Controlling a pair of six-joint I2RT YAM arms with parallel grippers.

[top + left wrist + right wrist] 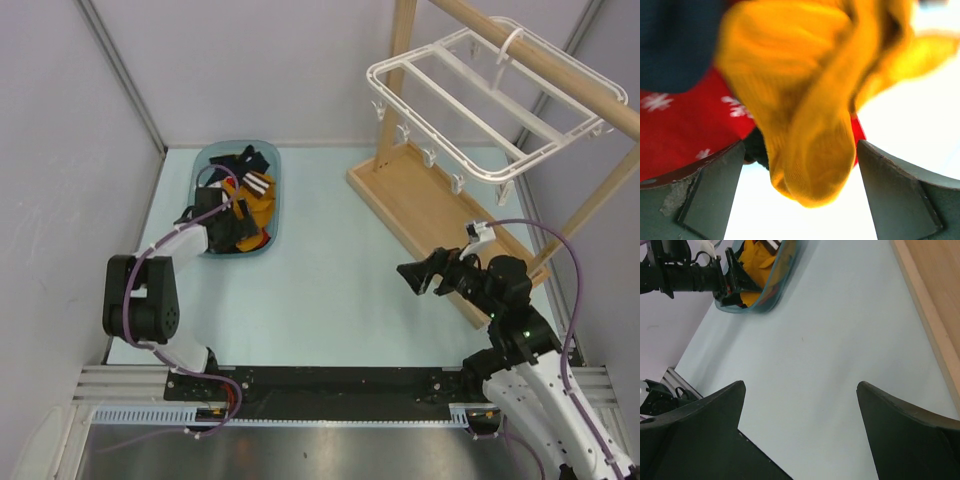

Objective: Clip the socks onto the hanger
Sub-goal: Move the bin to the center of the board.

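Mustard-yellow socks (258, 212) lie in a heap with other socks in a blue basin (277, 180) at the back left. My left gripper (230, 222) reaches into the basin. In the left wrist view it (800, 146) is open, and a folded mustard sock (810, 150) hangs between its fingers (710, 200) with a gap on each side. The white hanger (470, 100) hangs by its hook from the wooden rod at the back right, its clips dangling. My right gripper (425, 275) is open and empty above the table, also in its wrist view (801, 383).
Red socks with white snowflakes (680, 125) and navy socks (242, 160) lie in the same basin. The wooden rack's base board (430, 210) lies on the table at the right, just behind my right gripper. Grey walls stand on both sides.
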